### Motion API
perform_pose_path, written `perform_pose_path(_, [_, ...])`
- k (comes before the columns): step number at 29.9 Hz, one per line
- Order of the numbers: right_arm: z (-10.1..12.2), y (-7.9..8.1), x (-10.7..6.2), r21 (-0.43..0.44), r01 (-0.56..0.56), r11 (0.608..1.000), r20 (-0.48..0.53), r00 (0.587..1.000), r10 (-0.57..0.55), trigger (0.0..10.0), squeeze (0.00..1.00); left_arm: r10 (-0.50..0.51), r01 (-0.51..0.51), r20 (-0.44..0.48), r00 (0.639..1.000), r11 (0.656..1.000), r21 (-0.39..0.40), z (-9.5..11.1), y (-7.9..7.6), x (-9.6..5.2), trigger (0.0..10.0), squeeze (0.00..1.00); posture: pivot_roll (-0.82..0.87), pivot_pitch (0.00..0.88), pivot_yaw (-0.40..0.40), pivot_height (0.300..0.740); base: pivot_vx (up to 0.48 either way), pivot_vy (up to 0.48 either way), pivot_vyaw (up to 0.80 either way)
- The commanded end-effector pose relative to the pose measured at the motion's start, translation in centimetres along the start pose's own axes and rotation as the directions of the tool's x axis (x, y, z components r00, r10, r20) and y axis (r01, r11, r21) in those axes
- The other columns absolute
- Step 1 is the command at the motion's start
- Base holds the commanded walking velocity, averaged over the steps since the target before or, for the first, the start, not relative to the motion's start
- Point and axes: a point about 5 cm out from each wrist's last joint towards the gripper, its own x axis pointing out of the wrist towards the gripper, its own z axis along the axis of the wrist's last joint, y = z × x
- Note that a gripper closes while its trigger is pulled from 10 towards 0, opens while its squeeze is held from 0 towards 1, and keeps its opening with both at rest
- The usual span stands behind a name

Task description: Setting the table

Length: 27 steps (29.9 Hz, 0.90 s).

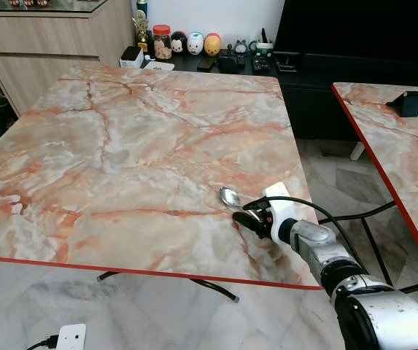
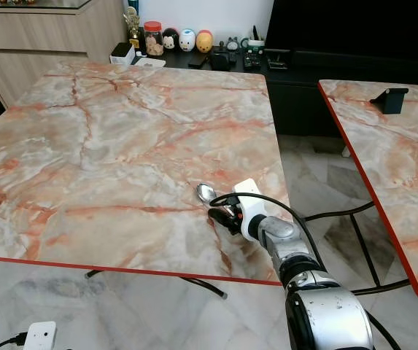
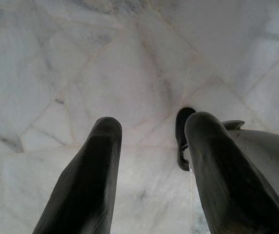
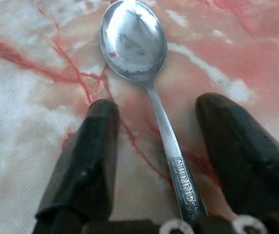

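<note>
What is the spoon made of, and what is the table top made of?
The spoon looks like polished metal, probably steel: it is silver, mirror-shiny, with letters stamped on the handle. The table top looks like marble, pinkish with red veins and a matte finish, but its thin red edge hints it may be a printed surface instead. The right end effector sits open around the spoon's handle.

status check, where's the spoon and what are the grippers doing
Right gripper low over the marble table, fingers open astride the spoon. Spoon flat on the table near its right edge. Left gripper idle, open above the floor.
</note>
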Motion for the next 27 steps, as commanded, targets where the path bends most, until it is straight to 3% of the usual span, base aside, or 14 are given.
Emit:
perform_pose_path(1, [-1.05, 0.06, -0.21, 0.015, -0.009, 1.0, -0.035, 0.999, 0.009, 0.0, 0.0, 0.006, -0.006, -0.027, 1.0, 1.0, 0.001, -0.62, 0.29, -0.14, 10.0, 0.0, 0.07, 0.0, -0.034, 0.74, 0.0, 0.0, 0.0])
perform_pose_path(27, [-1.4, 0.41, -0.16, -0.001, -0.03, 1.0, -0.044, 0.999, 0.03, 0.0, 0.0, 0.002, -0.002, -0.031, 1.0, 1.0, 0.001, -0.66, 0.28, -0.14, 10.0, 0.0, 0.07, 0.0, -0.031, 0.74, 0.0, 0.0, 0.0])
